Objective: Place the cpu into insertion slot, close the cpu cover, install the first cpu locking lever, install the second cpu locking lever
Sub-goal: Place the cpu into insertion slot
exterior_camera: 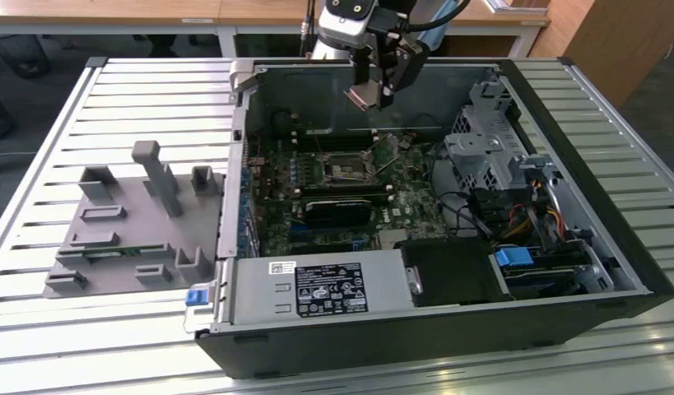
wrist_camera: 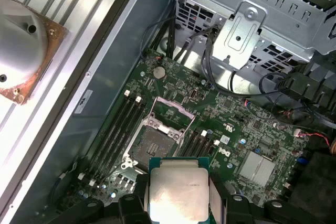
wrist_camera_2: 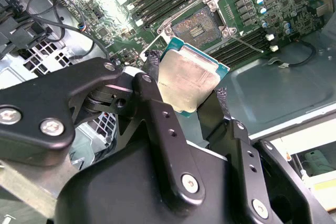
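cpu (wrist_camera_2: pixel 190 80) pinched by its edges between my fingers (wrist_camera_2: pixel 156 104), well above the open insertion slot (wrist_camera: pixel 152 146); needs levelling, seemingly tilted, and corner-aligning before seating.

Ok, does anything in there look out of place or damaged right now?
Nothing stands out. The gripper holds the cpu by its edges above the motherboard, apart from the insertion slot, which lies empty. I see no loose, bent or damaged parts.

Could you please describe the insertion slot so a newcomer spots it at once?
Inside the open case, find the green motherboard. Midway across it lies the insertion slot, flanked by memory slots. It alone is square, dark and metal-rimmed.
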Robot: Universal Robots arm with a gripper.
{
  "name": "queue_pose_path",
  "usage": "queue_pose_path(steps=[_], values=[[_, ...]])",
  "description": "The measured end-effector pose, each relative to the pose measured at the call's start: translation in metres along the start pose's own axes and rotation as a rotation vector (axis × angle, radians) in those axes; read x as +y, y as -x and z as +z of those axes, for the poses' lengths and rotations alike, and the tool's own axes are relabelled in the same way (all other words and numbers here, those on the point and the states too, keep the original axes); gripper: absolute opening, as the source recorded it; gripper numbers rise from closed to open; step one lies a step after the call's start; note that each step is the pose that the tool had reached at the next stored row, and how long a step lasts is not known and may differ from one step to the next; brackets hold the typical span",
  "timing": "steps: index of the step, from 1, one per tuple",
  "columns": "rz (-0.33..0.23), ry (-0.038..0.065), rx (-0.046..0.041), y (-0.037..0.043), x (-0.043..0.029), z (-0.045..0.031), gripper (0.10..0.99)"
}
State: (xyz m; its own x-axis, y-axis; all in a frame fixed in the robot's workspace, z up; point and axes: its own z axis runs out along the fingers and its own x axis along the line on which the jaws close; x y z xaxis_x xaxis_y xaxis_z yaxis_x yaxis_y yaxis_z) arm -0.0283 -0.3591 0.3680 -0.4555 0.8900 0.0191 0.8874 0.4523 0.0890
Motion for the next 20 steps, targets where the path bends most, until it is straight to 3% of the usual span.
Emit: queue_pose_path(steps=[20], values=[[0.003,0.000,-0.0004,0.0001,-0.0003,0.0039,0.541]])
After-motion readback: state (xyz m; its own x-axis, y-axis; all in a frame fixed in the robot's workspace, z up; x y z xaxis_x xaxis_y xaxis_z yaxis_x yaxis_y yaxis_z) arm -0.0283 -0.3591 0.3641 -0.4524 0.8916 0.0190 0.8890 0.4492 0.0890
